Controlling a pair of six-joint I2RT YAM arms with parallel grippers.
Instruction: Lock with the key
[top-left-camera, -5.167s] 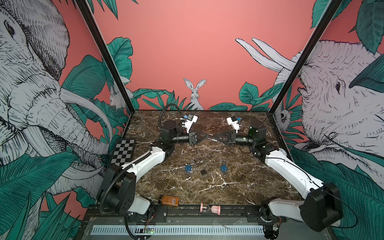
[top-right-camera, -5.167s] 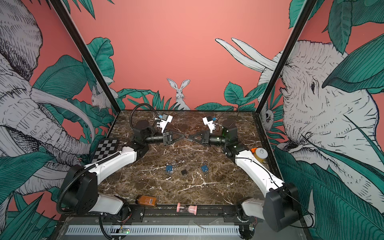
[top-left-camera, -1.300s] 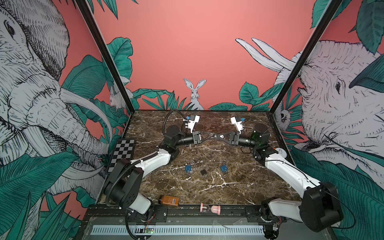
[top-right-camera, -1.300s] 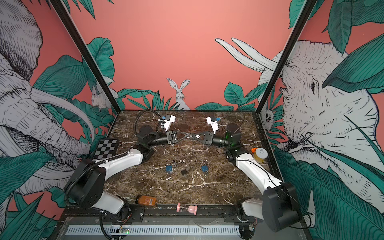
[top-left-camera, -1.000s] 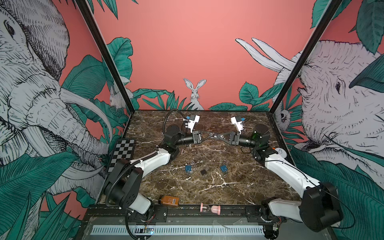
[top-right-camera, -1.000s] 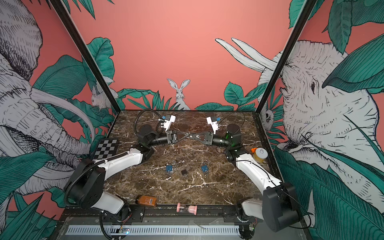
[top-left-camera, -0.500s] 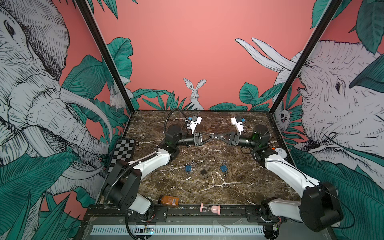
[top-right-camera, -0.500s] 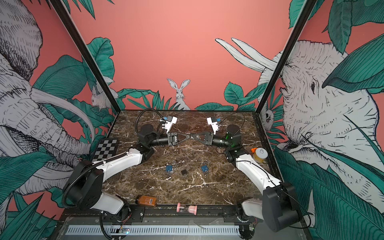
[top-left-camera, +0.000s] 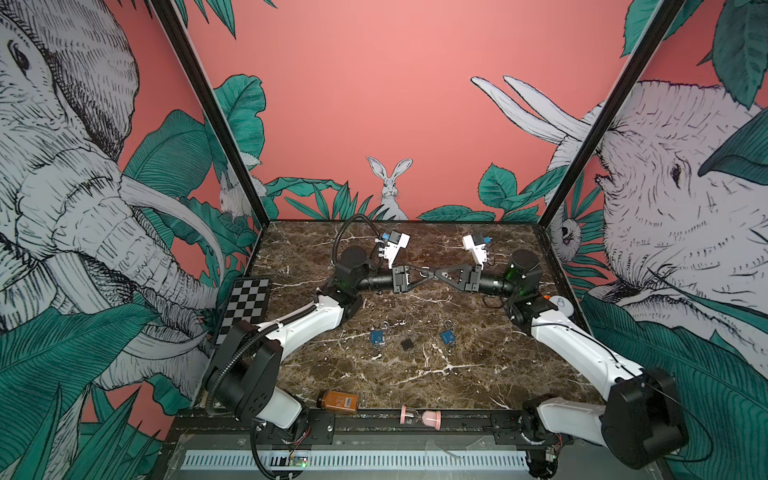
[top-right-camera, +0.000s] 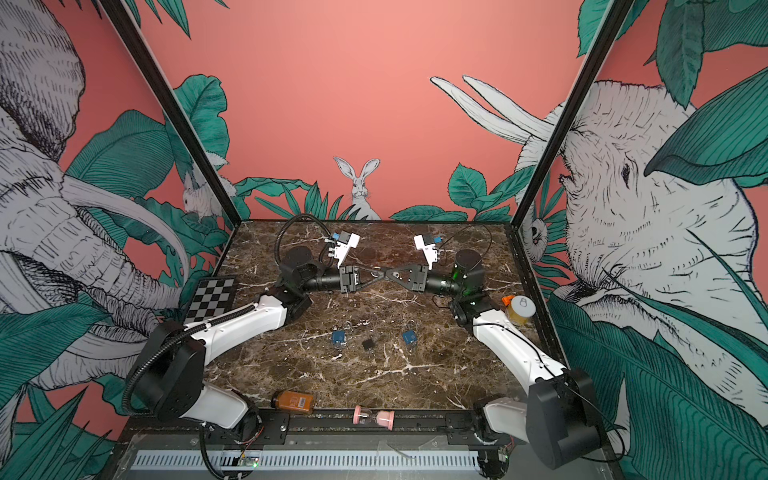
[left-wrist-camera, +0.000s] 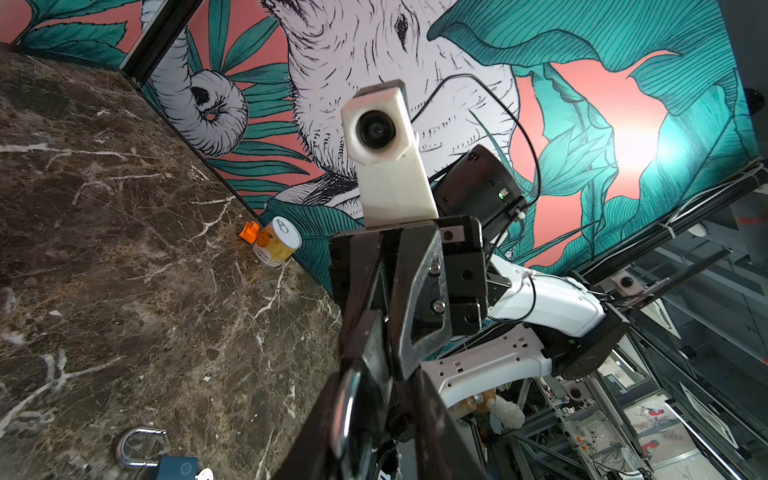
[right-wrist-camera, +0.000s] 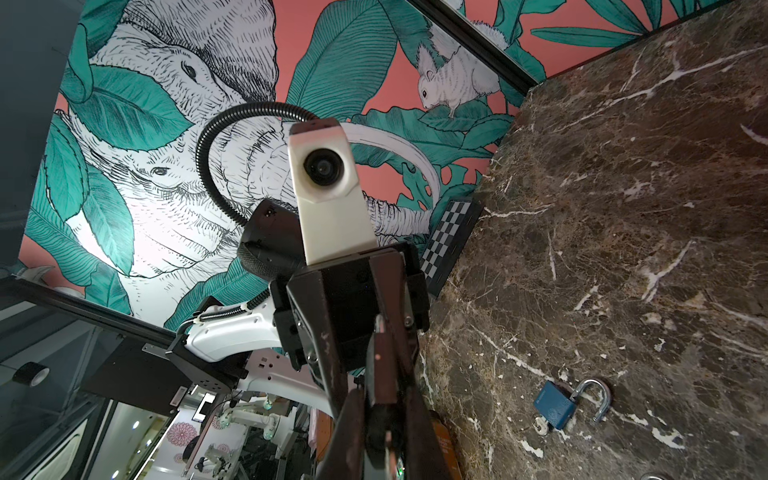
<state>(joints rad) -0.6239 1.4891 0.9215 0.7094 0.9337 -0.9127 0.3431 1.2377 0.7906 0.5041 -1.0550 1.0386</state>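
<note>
- in both top views the two arms meet tip to tip above the far half of the brown, white-veined marble table (top-left-camera: 415, 376); the thin black fingers of the left gripper (top-left-camera: 425, 276) and the right gripper (top-left-camera: 439, 274) cross into an x
- a small lock (top-left-camera: 424, 272) hangs in the air at that crossing, clear of the marble, and its steel shackle shows as a tiny ring
- nearer the front lie two square blue locks (top-left-camera: 377, 337) (top-left-camera: 447, 336) with a smaller black lock (top-left-camera: 407, 343) between them, all well apart from the grippers
- a checkered board (top-left-camera: 245, 303) lies by the left wall; an amber bottle (top-left-camera: 337, 401) on its side and a pink hourglass (top-left-camera: 420, 416) rest at the front edge; in a top view a round yellow can (top-right-camera: 519, 309) stands by the right wall
- left wrist view: the left gripper (left-wrist-camera: 378, 415) has its fingers apart, one on each side of the lock's curved bright shackle (left-wrist-camera: 345, 401) and of the right gripper's tip; whether they press on it i cannot tell
- the right gripper (left-wrist-camera: 386, 357) points at the lens, its flat dark metal fingers drawn into a wedge under a boxy white camera (left-wrist-camera: 382, 145)
- a blue lock (left-wrist-camera: 176, 467) lies on the marble, shackle swung open, with a pale key (left-wrist-camera: 203, 473) at its base
- right wrist view: the right gripper (right-wrist-camera: 380, 399) has its fingers nearly together, clamped on the lock's dark body (right-wrist-camera: 378, 419); a silver glint deeper in is too blurred to name
- the left gripper (right-wrist-camera: 365, 361) faces the lens, its ribbed black hose arching behind
</note>
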